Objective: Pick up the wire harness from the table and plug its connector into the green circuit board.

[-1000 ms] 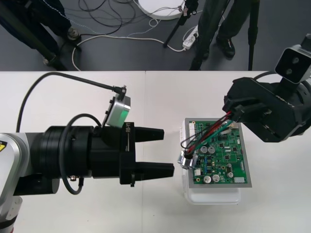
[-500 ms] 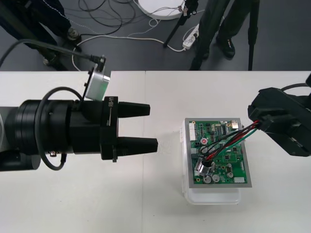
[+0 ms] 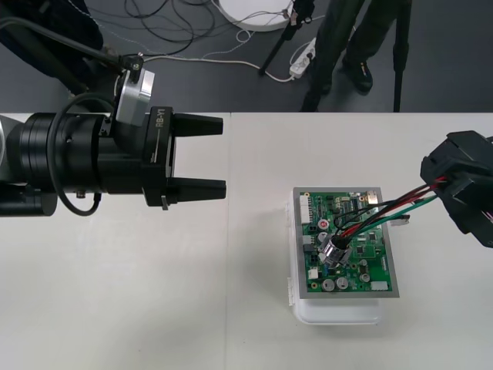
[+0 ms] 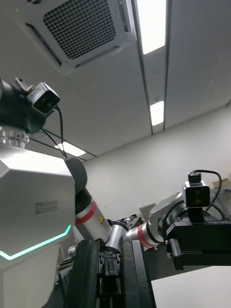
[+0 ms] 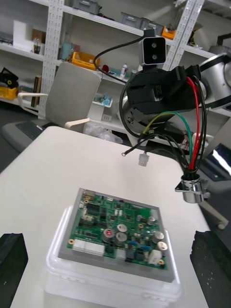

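Front view puts the right hand (image 3: 448, 190) at the right side of the table (image 3: 154, 301), closed on the wire harness (image 3: 389, 208). In the right wrist view the black plug (image 4: 109, 265) sits pinched between its fingers (image 4: 85, 274). The left hand (image 3: 223, 155) hovers wide open and empty, well left of the green circuit board (image 3: 371, 266) and aimed toward it. The main risk, as I judge it, is the free end. The metal socket (image 3: 334, 251) dangles over the board's components, and any sideways move lower down could drag it across them or snag it there. With the plug buried between the fingers, lining it up with a header could also fail or bend the pins. The harness itself is a loose fan of thin red, green and black wires running taut-ish from the hand, and the flanged socket (image 5: 192, 190) weighs them down.
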Controlling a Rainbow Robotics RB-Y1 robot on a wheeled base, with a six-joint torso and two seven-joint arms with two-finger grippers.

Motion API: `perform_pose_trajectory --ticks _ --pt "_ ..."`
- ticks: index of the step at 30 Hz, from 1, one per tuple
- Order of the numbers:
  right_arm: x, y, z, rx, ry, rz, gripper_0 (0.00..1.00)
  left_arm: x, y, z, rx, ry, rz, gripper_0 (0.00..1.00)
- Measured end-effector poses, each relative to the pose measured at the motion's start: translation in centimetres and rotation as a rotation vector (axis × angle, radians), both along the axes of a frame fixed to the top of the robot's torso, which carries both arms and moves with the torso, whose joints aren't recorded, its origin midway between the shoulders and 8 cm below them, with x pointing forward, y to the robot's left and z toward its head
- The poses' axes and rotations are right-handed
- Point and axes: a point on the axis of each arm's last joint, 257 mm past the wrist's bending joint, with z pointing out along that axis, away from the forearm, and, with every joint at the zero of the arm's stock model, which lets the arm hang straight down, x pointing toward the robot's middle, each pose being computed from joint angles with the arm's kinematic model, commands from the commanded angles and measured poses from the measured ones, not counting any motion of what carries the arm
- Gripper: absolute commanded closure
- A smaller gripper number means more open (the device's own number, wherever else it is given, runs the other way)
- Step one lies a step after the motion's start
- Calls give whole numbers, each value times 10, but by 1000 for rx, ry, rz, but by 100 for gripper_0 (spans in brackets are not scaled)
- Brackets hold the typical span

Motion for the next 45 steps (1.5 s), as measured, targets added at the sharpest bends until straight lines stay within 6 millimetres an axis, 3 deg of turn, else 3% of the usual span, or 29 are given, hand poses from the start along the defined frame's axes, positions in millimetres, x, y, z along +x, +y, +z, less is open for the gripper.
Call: perform_pose_trajectory --ticks 5,12,21,31,45 --pt "11 6 -9 3 -130 -138 100 10 -7 0 -14 24 -28 0" --pt "27 26 -18 -47 -122 -231 100 6 -26 6 -67 90 -117 0" --pt "32 46 -20 -60 -196 -340 100 -2 -35 13 -91 -131 -172 0" --pt "27 58 -22 -51 -279 -425 100 -10 -39 11 -93 -120 -194 0" --pt "37 79 -34 -123 -333 -507 100 -20 -47 0 -81 -95 -227 0"
